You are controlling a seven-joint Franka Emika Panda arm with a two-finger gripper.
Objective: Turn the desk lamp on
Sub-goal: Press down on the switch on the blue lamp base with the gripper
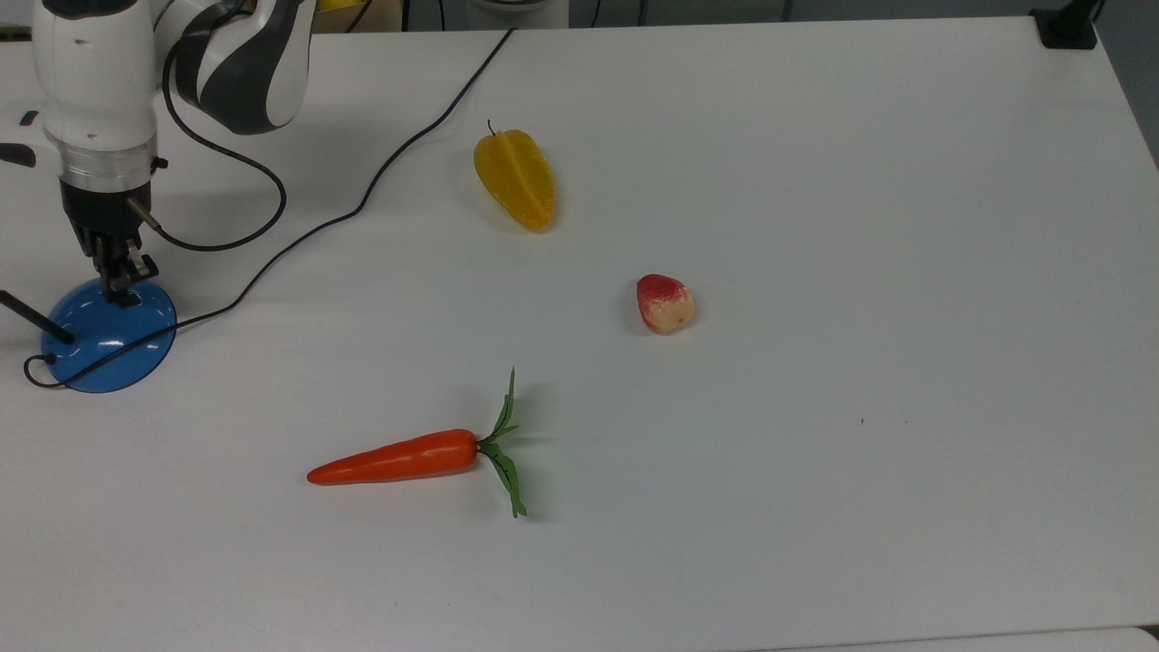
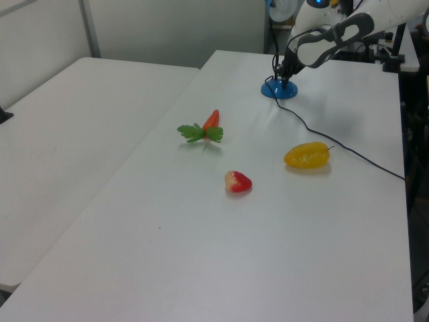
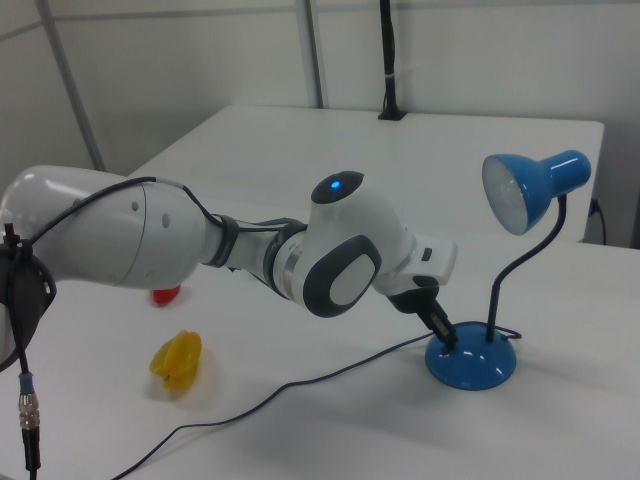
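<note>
Lamp [image 1: 109,337] is sitting on the white bench [image 1: 815,272], directly under the tool [image 1: 122,282]. The tool, fingers pressed together, is touching the top of its blue base.

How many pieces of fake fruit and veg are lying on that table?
3. A carrot nearest the top view's bottom edge, a yellow starfruit farther up, and a small red-and-cream fruit toward the top view's right.

On the white table [image 1: 815,181] there are one blue desk lamp with a dome base [image 1: 109,340], one orange plastic carrot with green leaves [image 1: 398,459], one yellow star fruit [image 1: 516,178], one small red-and-cream strawberry-like fruit [image 1: 665,303], and one robot arm [image 3: 200,245].
</note>
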